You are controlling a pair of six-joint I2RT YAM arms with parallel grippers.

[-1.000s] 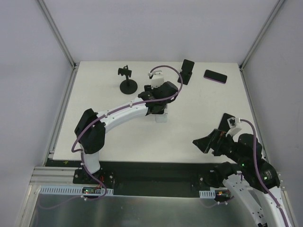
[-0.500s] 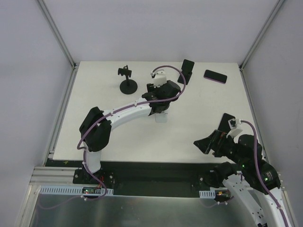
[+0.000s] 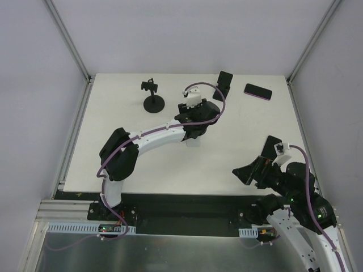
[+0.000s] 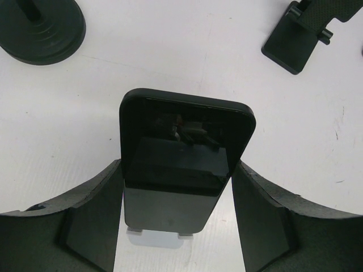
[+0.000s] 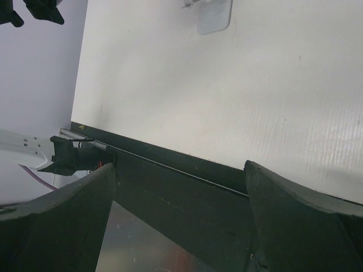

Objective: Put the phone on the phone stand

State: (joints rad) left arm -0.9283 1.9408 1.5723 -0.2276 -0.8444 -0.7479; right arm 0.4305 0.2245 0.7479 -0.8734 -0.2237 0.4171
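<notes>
A black phone (image 4: 187, 141) stands upright between the fingers of my left gripper (image 4: 177, 164), which is shut on its two side edges. The phone's bottom edge sits at the small white phone stand (image 4: 159, 235), whose two front feet show just below it. From above, the left gripper (image 3: 195, 126) hangs over the white stand (image 3: 193, 143) at mid table and hides the phone. My right gripper (image 3: 258, 160) is open and holds nothing, at the right near the table's front edge. In its wrist view the right gripper (image 5: 180, 167) looks over the front rail.
A second dark phone (image 3: 258, 91) lies at the back right. A black folding stand (image 3: 224, 85) is beside it, and a black round-based holder (image 3: 153, 97) stands at the back left. The left wrist view shows the folding stand (image 4: 300, 34) and the round base (image 4: 39, 28).
The left arm's elbow and wrist have shifted right over the white stand. The stand and the right arm have hardly moved.
</notes>
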